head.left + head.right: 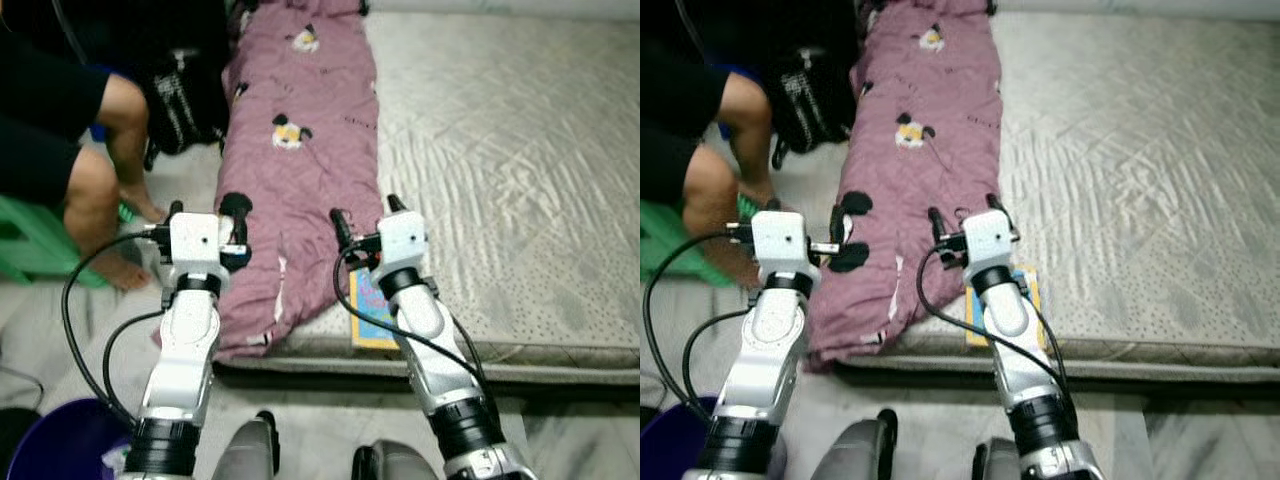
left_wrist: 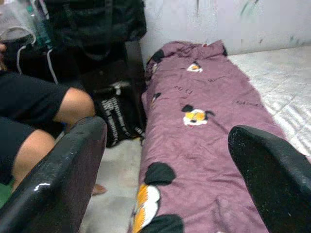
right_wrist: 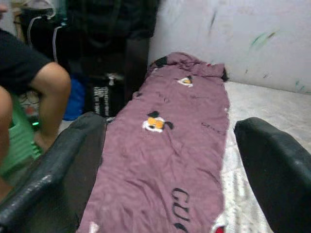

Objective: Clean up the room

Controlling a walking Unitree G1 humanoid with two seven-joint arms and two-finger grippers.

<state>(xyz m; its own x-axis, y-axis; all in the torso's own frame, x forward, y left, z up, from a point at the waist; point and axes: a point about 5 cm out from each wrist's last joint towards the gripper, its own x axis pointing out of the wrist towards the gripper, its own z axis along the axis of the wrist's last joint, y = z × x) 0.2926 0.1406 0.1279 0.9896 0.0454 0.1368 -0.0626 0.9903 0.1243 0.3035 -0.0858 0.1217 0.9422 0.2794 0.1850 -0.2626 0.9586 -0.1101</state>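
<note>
Legs of a seated person (image 1: 95, 190) in black shorts fill the 9 o'clock side of the head views, feet on the floor by a green stool (image 1: 30, 250), with a black bag (image 1: 185, 100) standing against the mattress edge toward 11 o'clock. A purple bin (image 1: 55, 440) sits at 7 o'clock beside the left arm. The left gripper (image 1: 205, 215) is raised over the near left edge of the purple blanket (image 1: 300, 150), its jaws spread wide and holding nothing; its wrist view looks between the two black fingers (image 2: 53, 179) along the blanket. That blanket, printed with cartoon mouse faces, lies as a long strip from 12 o'clock down to the near edge of the grey mattress (image 1: 500, 160), its lower corner hanging over the side. The right gripper (image 1: 365, 215) hovers just right of the blanket's near end, jaws likewise wide apart and empty. A colourful flat card or booklet (image 1: 372, 315) lies on the mattress edge beneath that arm, and bare mattress stretches away toward 3 o'clock.
</note>
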